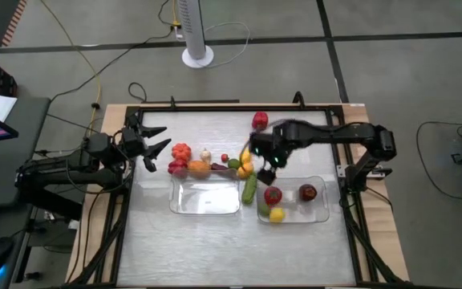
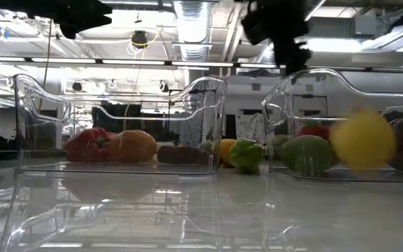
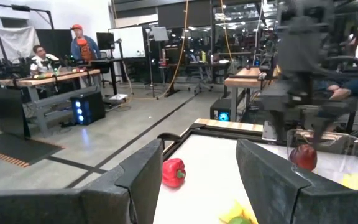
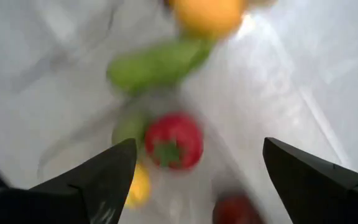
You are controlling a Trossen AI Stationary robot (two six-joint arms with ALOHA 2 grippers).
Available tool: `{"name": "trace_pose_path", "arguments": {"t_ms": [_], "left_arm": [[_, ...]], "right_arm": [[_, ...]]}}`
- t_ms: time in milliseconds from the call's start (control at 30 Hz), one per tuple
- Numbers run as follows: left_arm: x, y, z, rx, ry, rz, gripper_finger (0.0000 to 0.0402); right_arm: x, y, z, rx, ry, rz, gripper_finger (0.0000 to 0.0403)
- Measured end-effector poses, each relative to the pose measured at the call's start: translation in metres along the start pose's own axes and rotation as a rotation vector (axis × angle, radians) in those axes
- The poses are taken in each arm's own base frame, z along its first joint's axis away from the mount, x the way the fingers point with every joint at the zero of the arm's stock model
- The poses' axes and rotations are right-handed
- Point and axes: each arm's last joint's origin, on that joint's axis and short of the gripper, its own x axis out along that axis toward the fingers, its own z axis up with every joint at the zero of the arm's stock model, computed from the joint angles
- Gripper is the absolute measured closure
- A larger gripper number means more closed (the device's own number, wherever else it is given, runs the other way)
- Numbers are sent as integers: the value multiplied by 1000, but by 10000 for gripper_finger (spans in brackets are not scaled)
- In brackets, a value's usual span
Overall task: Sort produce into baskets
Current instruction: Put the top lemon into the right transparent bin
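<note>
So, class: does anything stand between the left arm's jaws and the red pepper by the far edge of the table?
Nothing visible does. The left gripper looks straight at the red pepper across bare table.

Even overhead lighting from ceiling strip lights (image 2: 187,21), seen bright in the low view, with pale glare spread across the table (image 1: 215,241) and reflections in the clear baskets (image 2: 117,126); strong blur noted on the yellow fruit (image 2: 362,138) and throughout the right wrist view.
</note>
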Motion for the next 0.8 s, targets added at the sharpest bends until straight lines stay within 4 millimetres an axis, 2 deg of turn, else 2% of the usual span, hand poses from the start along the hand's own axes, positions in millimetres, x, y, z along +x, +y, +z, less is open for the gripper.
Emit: {"name": "trace_pose_path", "arguments": {"t_ms": [167, 267, 433, 633, 800], "left_arm": [[0, 0, -1, 1, 6, 0, 209], [0, 0, -1, 2, 6, 0, 209], [0, 0, -1, 6, 7, -1, 209], [0, 0, -1, 9, 6, -1, 209], [0, 0, -1, 10, 7, -1, 209]], "right_arm": [[15, -24, 38, 5, -130, 11, 37], [40, -33, 60, 16, -143, 16, 38], [82, -48, 84, 41, -27, -31, 39], [97, -52, 110, 22, 1, -49, 39], [110, -51, 121, 7, 26, -55, 39]]}}
